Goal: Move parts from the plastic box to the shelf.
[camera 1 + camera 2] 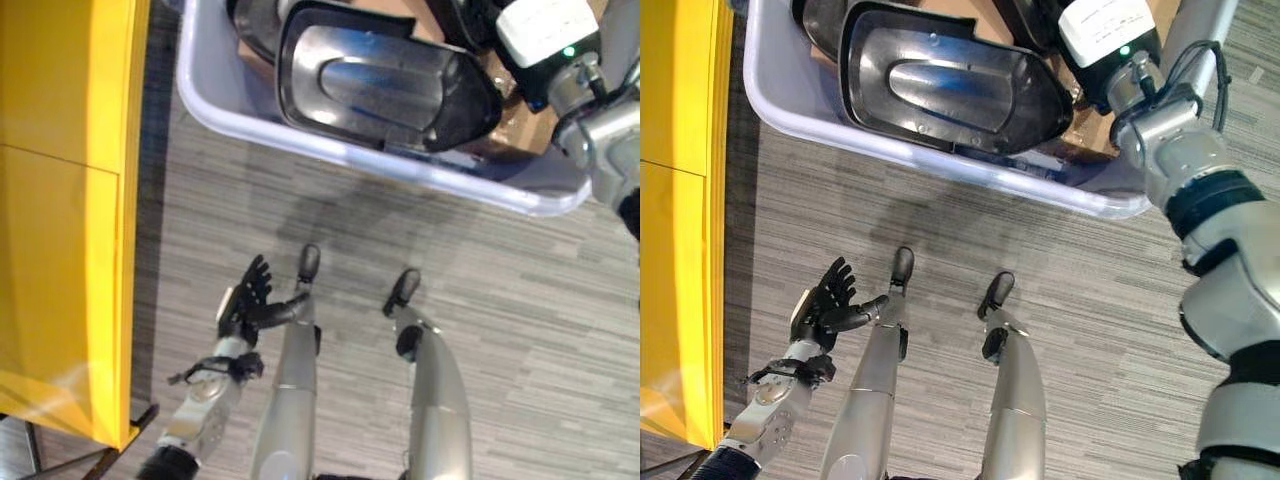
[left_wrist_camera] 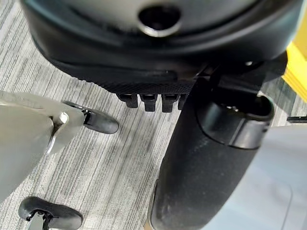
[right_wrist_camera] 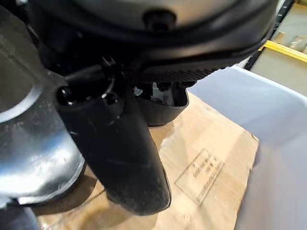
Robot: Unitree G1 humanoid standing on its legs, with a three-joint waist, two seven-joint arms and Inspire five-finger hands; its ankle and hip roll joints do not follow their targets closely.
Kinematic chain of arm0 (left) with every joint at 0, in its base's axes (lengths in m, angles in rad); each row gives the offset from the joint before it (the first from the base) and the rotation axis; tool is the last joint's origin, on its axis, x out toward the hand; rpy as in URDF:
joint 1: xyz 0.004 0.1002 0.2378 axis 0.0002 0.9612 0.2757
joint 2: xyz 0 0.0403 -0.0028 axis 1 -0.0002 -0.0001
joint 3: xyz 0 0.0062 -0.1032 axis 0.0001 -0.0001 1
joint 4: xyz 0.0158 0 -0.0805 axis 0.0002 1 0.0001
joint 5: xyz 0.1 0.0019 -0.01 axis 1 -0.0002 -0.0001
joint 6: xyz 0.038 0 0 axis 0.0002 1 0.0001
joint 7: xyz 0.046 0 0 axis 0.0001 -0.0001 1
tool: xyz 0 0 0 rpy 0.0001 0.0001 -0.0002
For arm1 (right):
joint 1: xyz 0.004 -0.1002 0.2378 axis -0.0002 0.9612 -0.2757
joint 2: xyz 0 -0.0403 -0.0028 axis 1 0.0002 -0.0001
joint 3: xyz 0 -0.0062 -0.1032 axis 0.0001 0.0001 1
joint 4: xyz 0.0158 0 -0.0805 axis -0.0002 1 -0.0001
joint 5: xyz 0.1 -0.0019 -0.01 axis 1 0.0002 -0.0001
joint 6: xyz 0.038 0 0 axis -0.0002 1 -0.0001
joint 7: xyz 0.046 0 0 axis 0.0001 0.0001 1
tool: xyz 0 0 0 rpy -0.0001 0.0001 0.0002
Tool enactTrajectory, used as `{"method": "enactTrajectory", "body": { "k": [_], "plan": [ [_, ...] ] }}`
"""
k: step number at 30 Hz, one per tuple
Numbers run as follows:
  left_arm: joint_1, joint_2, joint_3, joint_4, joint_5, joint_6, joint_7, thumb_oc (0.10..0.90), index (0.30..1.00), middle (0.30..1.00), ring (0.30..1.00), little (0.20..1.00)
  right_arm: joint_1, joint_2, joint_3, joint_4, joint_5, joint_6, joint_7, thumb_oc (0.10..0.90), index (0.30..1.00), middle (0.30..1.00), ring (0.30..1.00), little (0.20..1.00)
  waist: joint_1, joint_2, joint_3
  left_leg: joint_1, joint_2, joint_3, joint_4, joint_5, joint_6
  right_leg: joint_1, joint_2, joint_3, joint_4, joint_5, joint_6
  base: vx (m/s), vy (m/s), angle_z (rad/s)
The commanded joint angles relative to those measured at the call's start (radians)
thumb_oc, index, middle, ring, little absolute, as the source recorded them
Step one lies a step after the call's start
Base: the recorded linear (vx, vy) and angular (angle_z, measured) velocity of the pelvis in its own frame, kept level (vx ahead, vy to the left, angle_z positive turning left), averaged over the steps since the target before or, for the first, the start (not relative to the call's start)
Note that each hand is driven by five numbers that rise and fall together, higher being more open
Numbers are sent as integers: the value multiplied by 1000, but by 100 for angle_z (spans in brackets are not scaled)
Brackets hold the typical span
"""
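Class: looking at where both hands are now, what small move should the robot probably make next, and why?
Probably close the right hand on the black part. That hand is already down inside the box beside the part, over the cardboard, with nothing visibly held. The left hand hangs open over the floor.

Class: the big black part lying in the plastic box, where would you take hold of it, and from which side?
Probably by the raised rim of the black part, at its narrow end nearest the right hand. The part lies hollow side up, so the rim stands free for fingers to curl over from above. The wide end is crowded against another part. The left hand hangs open over the floor, away from the box.
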State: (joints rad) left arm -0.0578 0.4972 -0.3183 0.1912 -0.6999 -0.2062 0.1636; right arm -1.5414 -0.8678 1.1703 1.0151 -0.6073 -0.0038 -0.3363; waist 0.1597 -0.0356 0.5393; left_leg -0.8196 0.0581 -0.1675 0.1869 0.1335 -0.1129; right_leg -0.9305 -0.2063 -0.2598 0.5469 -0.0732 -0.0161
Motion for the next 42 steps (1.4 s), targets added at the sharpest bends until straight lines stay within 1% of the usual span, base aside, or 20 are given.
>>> {"method": "enactTrajectory", "body": {
  "k": [1,3,4,5,8,14,20,27,32,33,38,40,41,42],
  "plan": [
    [41,22,-15,-107,7,-74,-6,900,1000,1000,1000,1000,-51,-74,85,126,13,24,33,900,1000,1000,1000,1000,13,74,-19,59,39,3,29,-95,15,52,15,23,67,-133,86,0,0,0],
    [33,21,-20,-107,9,-78,-9,900,1000,1000,1000,1000,-33,-65,75,148,10,23,39,900,1000,1000,1000,1000,18,82,-19,60,39,2,23,-92,15,45,15,24,69,-133,87,-10,-3,2],
    [21,16,-24,-97,12,-80,-11,900,1000,1000,1000,1000,-14,-62,66,153,4,22,45,424,333,333,333,333,20,89,-19,63,38,1,16,-88,16,40,15,25,69,-131,88,-18,-2,3],
    [21,17,-24,-97,11,-80,-11,900,1000,1000,1000,1000,-14,-63,66,153,4,22,45,400,300,300,300,300,20,89,-19,63,38,2,16,-88,16,40,15,25,69,-131,88,0,0,0],
    [11,10,-28,-91,12,-81,-12,900,1000,1000,1000,1000,-3,-59,63,153,-3,21,47,400,300,300,300,300,21,93,-19,70,40,1,5,-83,16,41,14,24,67,-131,89,0,0,0],
    [1,4,-30,-82,11,-80,-12,900,1000,1000,1000,1000,21,-62,70,126,-35,21,48,400,300,300,300,300,19,90,-19,98,47,-1,-16,-78,14,60,16,20,53,-128,92,0,0,0],
    [0,3,-28,-71,16,-75,-11,900,1000,1000,1000,1000,43,-64,71,75,-53,22,48,400,300,300,300,300,15,73,-19,125,54,-3,-29,-78,13,94,19,10,35,-125,94,0,0,0],
    [-2,8,-24,-66,18,-69,-8,900,1000,1000,1000,1000,82,-59,39,43,-53,31,34,400,300,300,300,300,14,55,-19,163,61,-7,-44,-78,13,141,21,1,9,-120,94,-5,-2,2],
    [-5,11,-23,-56,22,-62,-12,900,1000,1000,1000,1000,120,-60,0,43,-49,41,20,400,300,300,300,300,17,45,-19,202,63,-9,-63,-71,14,188,25,-7,-17,-109,94,-34,9,1],
    [-14,13,-19,-51,24,-62,-14,900,1000,1000,1000,1000,126,-68,-21,44,-40,42,11,400,300,300,300,300,18,44,-19,195,63,-10,-66,-46,16,189,26,-16,-37,-79,85,-95,29,1],
    [-15,18,-13,-47,31,-60,-17,900,1000,1000,1000,1000,147,-84,-73,25,-5,45,-12,400,300,300,300,300,17,36,-19,238,64,-11,-79,-43,15,240,28,-22,-59,-73,86,-26,8,-2],
    [-13,21,-7,-52,32,-59,-17,900,1000,1000,1000,1000,160,-99,-109,-13,17,48,-34,400,300,300,300,300,14,28,-19,271,67,-10,-90,-43,14,283,29,-27,-78,-68,87,-26,14,-5],
    [-13,22,-2,-42,34,-54,-18,900,1000,1000,1000,1000,165,-120,-132,-78,25,48,-46,400,300,300,300,300,7,19,-19,309,71,-8,-102,-41,13,326,33,-30,-102,-62,88,-22,10,-4],
    [-13,22,-2,-42,34,-54,-18,900,1000,1000,1000,1000,166,-120,-133,-79,24,49,-45,400,300,300,300,300,8,19,-19,310,71,-8,-103,-41,13,327,34,-30,-103,-61,88,0,0,0]
  ]
}}
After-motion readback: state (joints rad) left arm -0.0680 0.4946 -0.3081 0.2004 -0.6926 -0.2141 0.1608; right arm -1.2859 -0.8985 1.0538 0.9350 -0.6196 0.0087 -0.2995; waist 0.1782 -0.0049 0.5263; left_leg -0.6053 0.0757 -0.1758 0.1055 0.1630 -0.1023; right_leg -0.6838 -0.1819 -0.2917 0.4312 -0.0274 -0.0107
